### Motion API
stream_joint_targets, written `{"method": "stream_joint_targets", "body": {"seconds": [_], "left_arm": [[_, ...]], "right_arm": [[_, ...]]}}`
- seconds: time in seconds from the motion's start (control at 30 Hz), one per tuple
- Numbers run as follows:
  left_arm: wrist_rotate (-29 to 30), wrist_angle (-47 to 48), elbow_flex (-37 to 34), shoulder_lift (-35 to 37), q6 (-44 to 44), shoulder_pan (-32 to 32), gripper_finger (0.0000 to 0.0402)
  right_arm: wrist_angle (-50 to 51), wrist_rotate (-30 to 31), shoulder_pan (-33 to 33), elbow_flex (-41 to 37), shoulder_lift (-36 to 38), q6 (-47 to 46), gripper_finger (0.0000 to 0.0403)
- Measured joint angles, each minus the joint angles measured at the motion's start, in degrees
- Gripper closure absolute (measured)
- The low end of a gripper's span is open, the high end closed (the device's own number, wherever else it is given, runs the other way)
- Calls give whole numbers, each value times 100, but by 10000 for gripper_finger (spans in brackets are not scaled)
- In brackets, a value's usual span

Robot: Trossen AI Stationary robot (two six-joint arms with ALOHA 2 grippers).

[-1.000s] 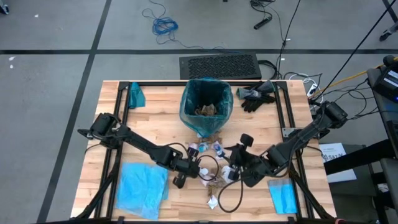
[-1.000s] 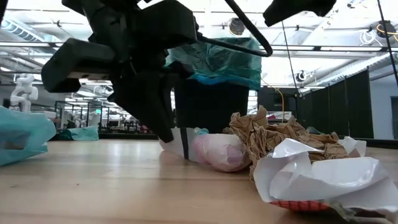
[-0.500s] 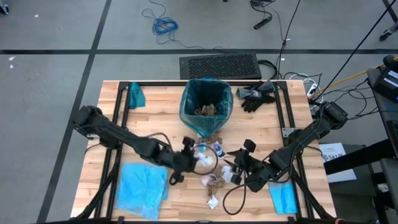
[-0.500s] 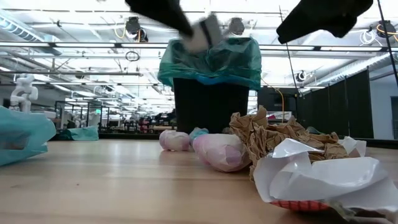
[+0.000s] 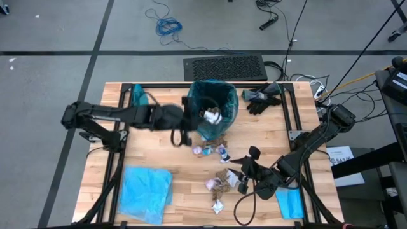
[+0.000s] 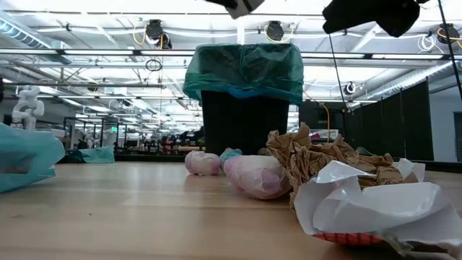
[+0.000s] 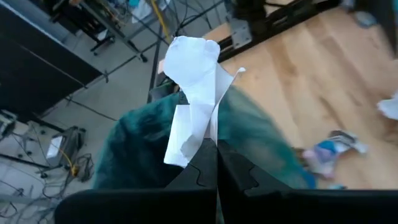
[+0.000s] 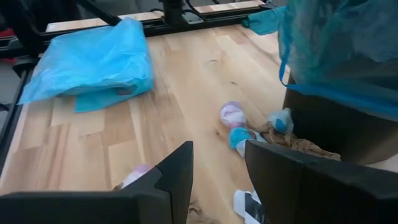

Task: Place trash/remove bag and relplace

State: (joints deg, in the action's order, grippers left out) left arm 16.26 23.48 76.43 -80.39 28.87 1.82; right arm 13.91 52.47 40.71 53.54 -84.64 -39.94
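Left tool (image 7: 216,144) pinches a white wrapper (image 7: 193,93) over the bag (image 5: 212,105); right tool (image 8: 217,163) gapes, empty.

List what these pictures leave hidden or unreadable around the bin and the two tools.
- Bin contents: in the high view the left tool and its white wrapper cover part of the bin opening.
- Right tool: cut off by the low view's top edge.

Your left hand (image 5: 205,116) holds a wrapper (image 7: 193,93) over the bin (image 5: 211,107); scraps (image 5: 219,181) lie on the counter (image 5: 159,149) before it, your right hand (image 5: 245,180) beside them.
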Motion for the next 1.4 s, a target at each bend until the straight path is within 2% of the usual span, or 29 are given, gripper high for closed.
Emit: {"method": "stream_joint_targets", "body": {"seconds": [0.33,0.47,0.6,0.73,0.9,1.07,1.27,1.4], "left_arm": [[-1174,12,78,-289,-146,-1425,401],[-1269,41,78,-414,-288,-1623,393],[-1262,47,76,-501,-309,-1691,363],[-1262,0,78,-484,-346,-1680,325],[-1236,138,78,-444,-855,-1589,289],[-1267,709,78,-396,-1107,-1259,286],[-1242,1085,78,-397,-1201,-514,286],[-514,1029,78,-399,-1164,-118,286]], "right_arm": [[65,0,6,0,-42,37,266],[102,4,6,0,-63,46,266],[137,18,-5,0,-61,78,266],[125,33,-18,0,-61,131,266],[122,37,-27,0,-61,133,266],[126,9,-27,0,-61,107,266],[129,-135,-10,2,-257,-2,266],[111,-459,-14,2,-526,-215,266]]}}
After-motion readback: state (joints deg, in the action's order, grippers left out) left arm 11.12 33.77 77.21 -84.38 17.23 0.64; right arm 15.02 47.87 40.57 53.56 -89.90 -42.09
